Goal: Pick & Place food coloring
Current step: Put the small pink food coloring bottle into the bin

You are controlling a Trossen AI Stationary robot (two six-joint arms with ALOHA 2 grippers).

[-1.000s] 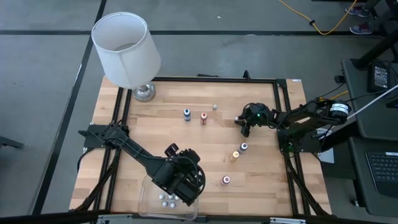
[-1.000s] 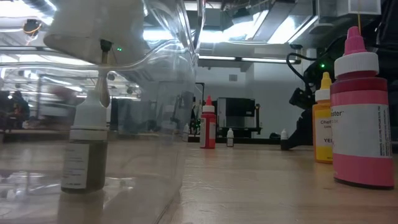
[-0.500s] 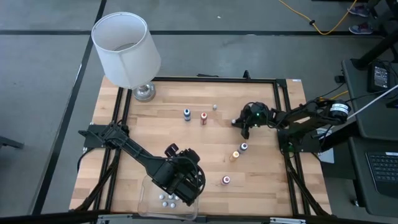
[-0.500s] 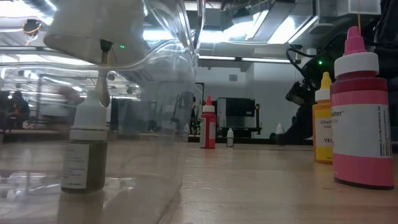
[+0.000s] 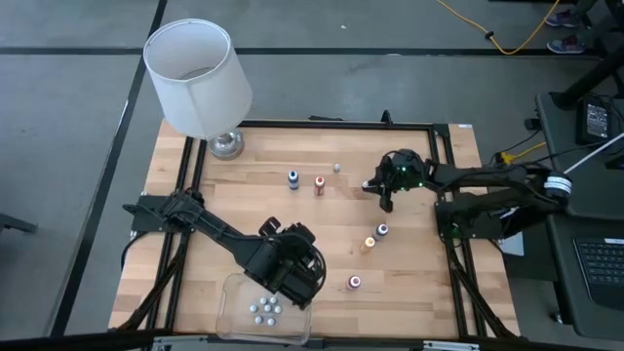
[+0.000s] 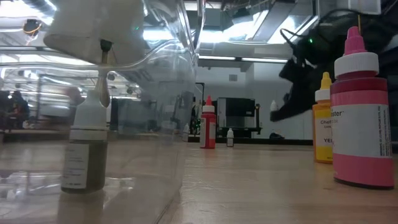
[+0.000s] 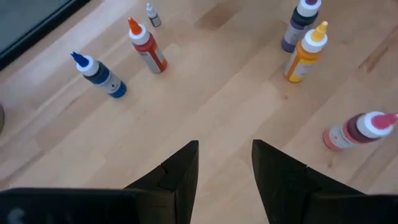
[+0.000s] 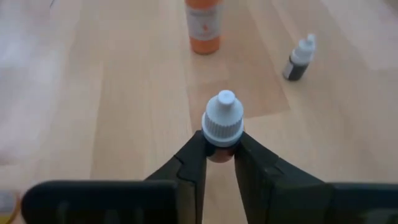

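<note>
Wooden table [image 5: 244, 224] fills the room's middle, with a big white lamp [image 5: 198, 80] at one corner. Far from the lamp, the right gripper [image 8: 220, 148] pinches a tiny white-capped bottle [image 8: 221, 124]. Nearer the lamp, the left gripper [image 7: 224, 155] hangs half open, holding nothing. Labels are too blurry to read.

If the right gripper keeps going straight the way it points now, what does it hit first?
Probably the red-orange bottle, dead ahead of the right gripper, which is shut on a small white-capped bottle. The tiny dark bottle sits off to one side; depth is unclear.
</note>
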